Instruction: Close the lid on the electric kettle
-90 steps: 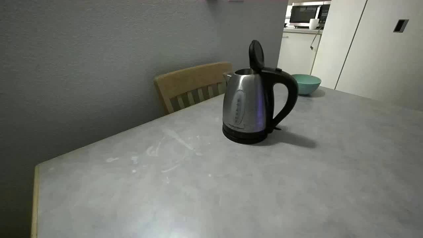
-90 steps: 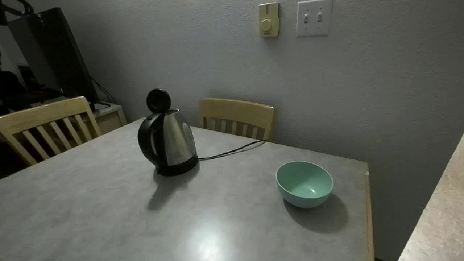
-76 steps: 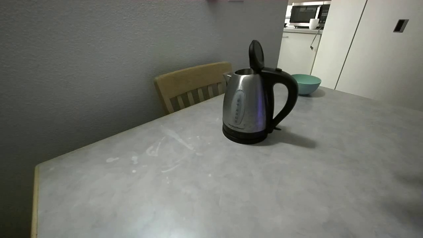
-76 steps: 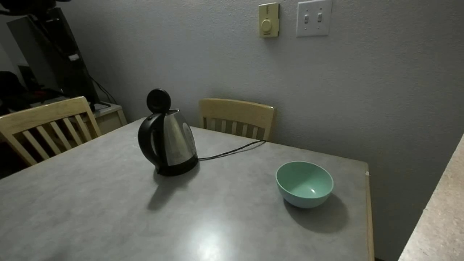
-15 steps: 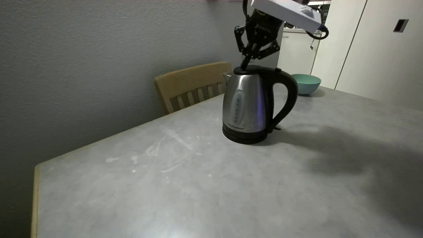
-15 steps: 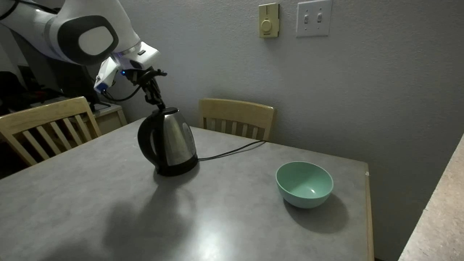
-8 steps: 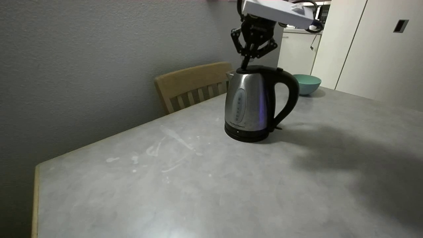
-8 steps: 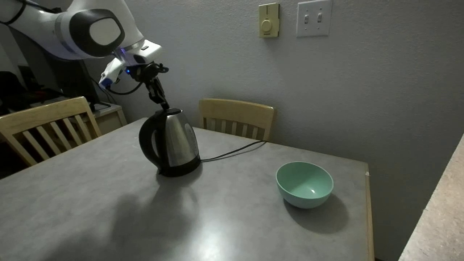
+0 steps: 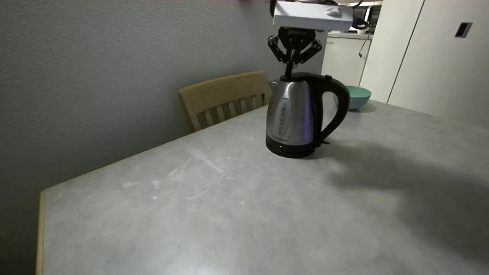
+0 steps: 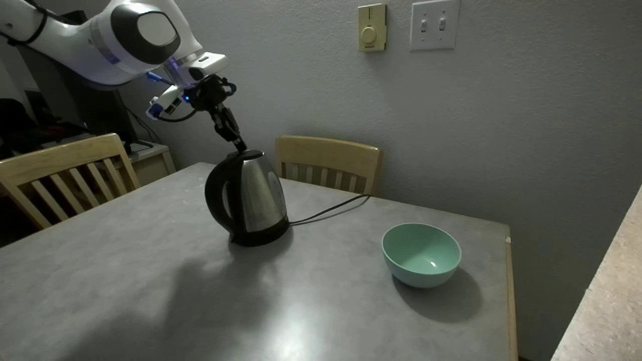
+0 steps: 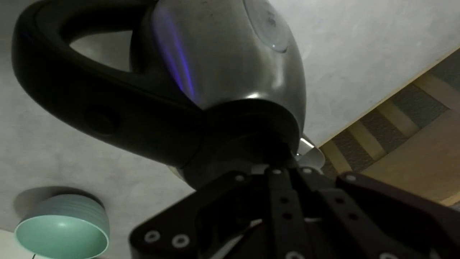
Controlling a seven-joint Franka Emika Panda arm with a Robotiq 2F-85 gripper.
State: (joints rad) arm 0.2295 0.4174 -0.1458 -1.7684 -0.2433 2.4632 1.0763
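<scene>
My gripper (image 9: pixel 288 74): fingers (image 9: pixel 289 69) pressed together, nothing gripped, tips touching the top of the lid (image 10: pixel 251 155). Lid is down over the mouth of the kettle (image 9: pixel 293 116); can't tell if it's latched. Kettle stands upright on the table (image 9: pixel 183 229), directly below my fingertips. In an exterior view, my arm (image 10: pixel 95 50) is above the kettle, handle (image 10: pixel 214 195) side; spout (image 11: pixel 311 155) is opposite the handle. Cord (image 10: pixel 331 207) goes from beside the kettle's base to the table edge. Bowl (image 10: pixel 421 280) well apart from the kettle, right of it in an exterior view. Same view: one chair (image 10: pixel 328 153) behind the kettle to its right, another chair (image 10: pixel 65 158) left of it, switch plate (image 10: pixel 434 37) above right.
</scene>
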